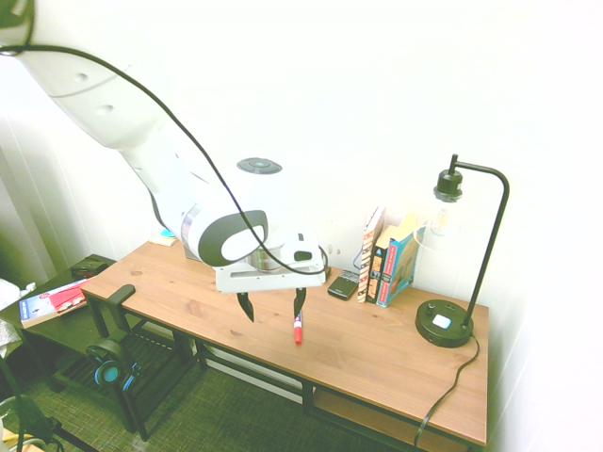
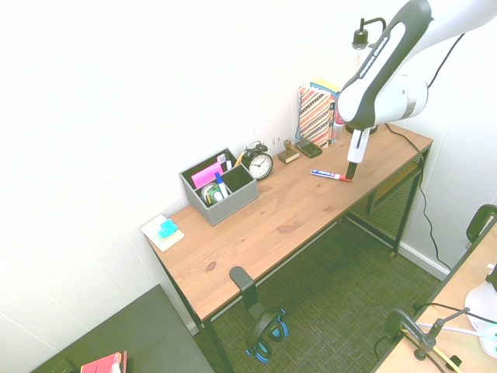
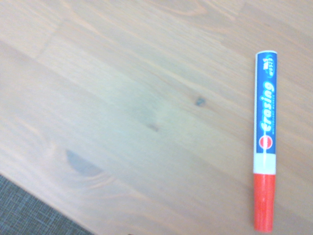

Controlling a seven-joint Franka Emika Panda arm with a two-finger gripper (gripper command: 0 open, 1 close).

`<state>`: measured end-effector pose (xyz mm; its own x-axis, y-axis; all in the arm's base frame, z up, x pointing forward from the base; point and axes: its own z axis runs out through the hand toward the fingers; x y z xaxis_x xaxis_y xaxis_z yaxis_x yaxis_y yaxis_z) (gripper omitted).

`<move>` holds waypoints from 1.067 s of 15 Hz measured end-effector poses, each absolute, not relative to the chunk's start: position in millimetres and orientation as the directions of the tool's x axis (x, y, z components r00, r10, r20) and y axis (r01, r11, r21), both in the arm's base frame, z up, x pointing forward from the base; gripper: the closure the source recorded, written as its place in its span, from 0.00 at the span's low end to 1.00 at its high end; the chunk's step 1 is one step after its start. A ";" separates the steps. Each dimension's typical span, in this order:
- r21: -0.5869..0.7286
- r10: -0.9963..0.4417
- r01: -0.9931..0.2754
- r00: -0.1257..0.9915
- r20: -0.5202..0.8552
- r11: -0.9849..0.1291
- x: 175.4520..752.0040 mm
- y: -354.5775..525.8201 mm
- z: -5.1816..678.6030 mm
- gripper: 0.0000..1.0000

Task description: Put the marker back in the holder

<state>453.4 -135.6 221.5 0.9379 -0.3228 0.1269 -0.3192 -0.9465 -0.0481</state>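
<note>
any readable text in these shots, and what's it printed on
"Erasing": on the blue label of the marker, running along the barrel in the wrist view.
Small white print at the label's far end: too blurred to read.
Spines of the books and face of the alarm clock: too small to read.

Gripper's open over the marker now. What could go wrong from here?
1. The marker lies flat on the desk; the open gripper is still well above the desk, and if it comes down off-centre, closing may nudge or roll it rather than pinch it.
2. It's a slim round barrel, so an off-centre grip may let it tilt.
3. The holder sits far along the desk with some of its compartments already occupied, beside the alarm clock: the drop could snag.
</note>
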 end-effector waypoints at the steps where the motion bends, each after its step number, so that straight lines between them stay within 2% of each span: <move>1: -0.047 -0.322 -0.318 0.939 0.122 -0.947 466.0 -135.7 212.4 0.00; 2: -0.047 -0.320 -0.316 0.940 0.121 -0.947 476.8 -136.4 206.1 0.00; 3: -0.046 -0.321 -0.318 0.939 0.121 -0.947 484.5 -137.5 201.2 1.00; 16: -0.027 -0.375 -0.374 0.923 0.084 -0.927 509.2 -134.3 157.0 1.00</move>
<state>509.2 -134.3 157.0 0.9234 -0.3746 0.0842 -0.3736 -0.9272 -0.0273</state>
